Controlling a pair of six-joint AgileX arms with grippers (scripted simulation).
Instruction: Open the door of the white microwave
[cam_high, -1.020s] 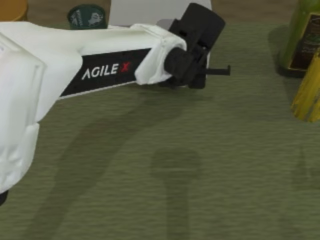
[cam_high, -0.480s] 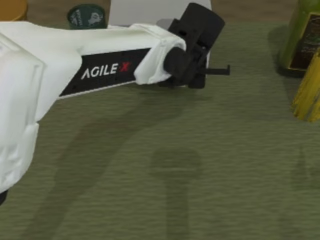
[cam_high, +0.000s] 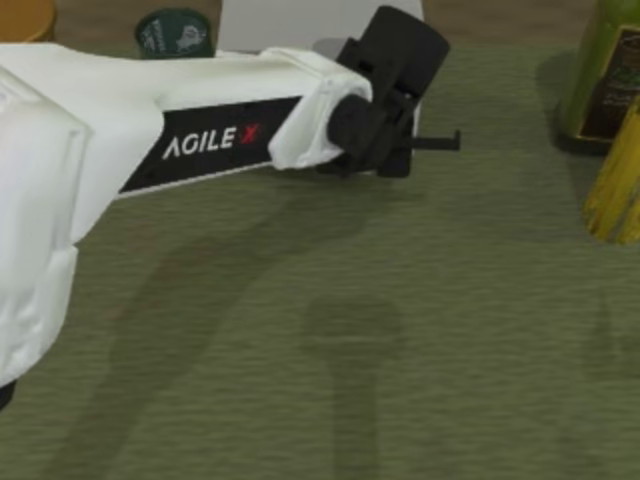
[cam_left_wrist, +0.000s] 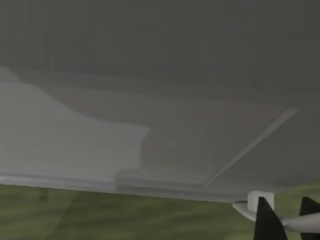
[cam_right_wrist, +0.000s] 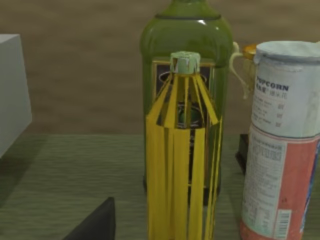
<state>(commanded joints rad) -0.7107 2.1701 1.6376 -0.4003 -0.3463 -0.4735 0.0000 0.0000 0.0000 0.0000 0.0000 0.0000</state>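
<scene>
The white microwave (cam_high: 290, 22) stands at the table's far edge, near the middle; a corner of it (cam_right_wrist: 10, 90) also shows in the right wrist view. My left arm reaches across to its front, and the black left gripper (cam_high: 400, 120) is right against it. The left wrist view is filled by the door (cam_left_wrist: 165, 100) with its grey window. The door's white handle (cam_left_wrist: 261, 199) runs between my two dark fingertips, so the left gripper (cam_left_wrist: 289, 210) is shut on it. Only a dark part of my right gripper (cam_right_wrist: 97, 225) shows, parked at the right.
A green cup (cam_high: 173, 32) stands left of the microwave. At the right stand a green bottle (cam_high: 605, 70), a yellow slatted object (cam_high: 615, 190) and a popcorn can (cam_right_wrist: 282, 135). An orange item (cam_high: 25, 15) sits at the far left corner.
</scene>
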